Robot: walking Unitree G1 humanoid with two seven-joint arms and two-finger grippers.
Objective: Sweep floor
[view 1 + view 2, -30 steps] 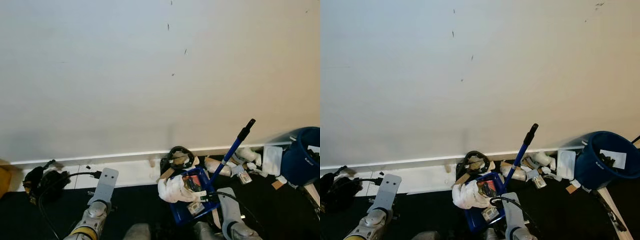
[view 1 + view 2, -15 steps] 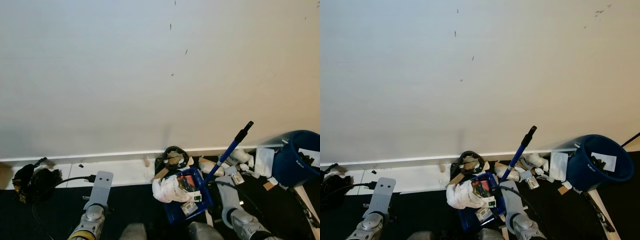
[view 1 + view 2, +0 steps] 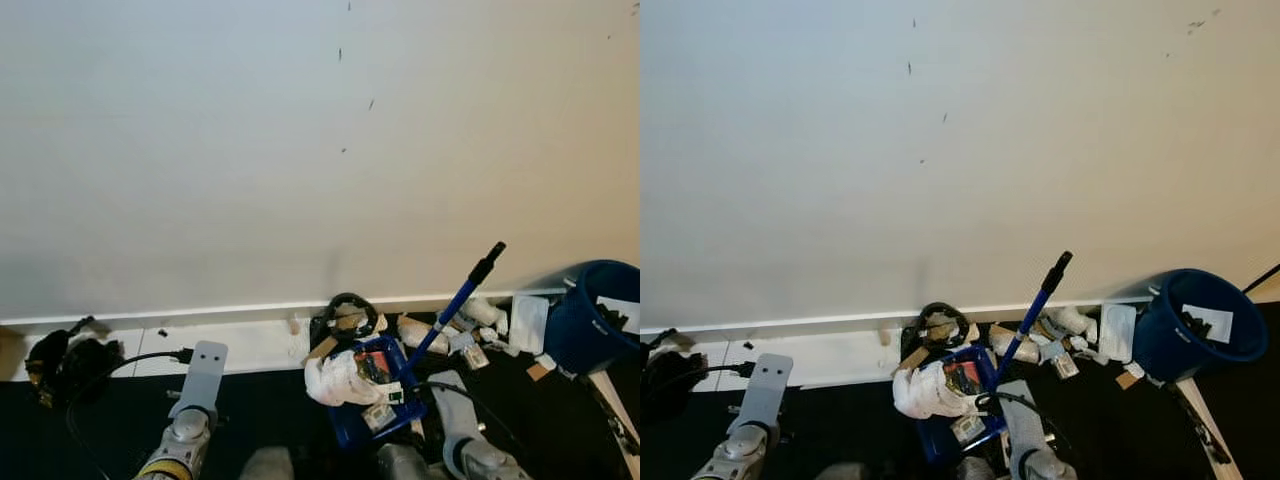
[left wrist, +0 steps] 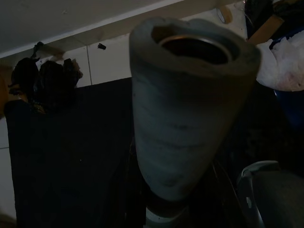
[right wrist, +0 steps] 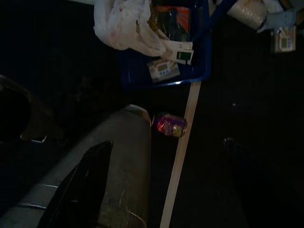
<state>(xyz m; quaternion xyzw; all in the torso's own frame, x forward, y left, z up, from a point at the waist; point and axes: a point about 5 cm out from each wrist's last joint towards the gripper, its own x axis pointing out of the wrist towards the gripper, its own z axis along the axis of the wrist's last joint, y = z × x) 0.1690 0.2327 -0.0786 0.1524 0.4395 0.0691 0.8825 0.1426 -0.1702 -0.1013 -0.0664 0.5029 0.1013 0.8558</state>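
Against wall: blue dustpan point(image 3: 375, 405) full of trash, bucket point(image 3: 590, 315) at right. My right wrist view adds pink can point(image 5: 169, 125). My finger states: cannot tell.

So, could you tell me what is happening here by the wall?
The robot stands facing a white wall, partway through sweeping. A blue dustpan on the dark floor holds a crumpled white plastic bag and scraps, its blue handle leaning up. More litter lies along the baseboard beside a blue bin. The left tool and right tool hover low.
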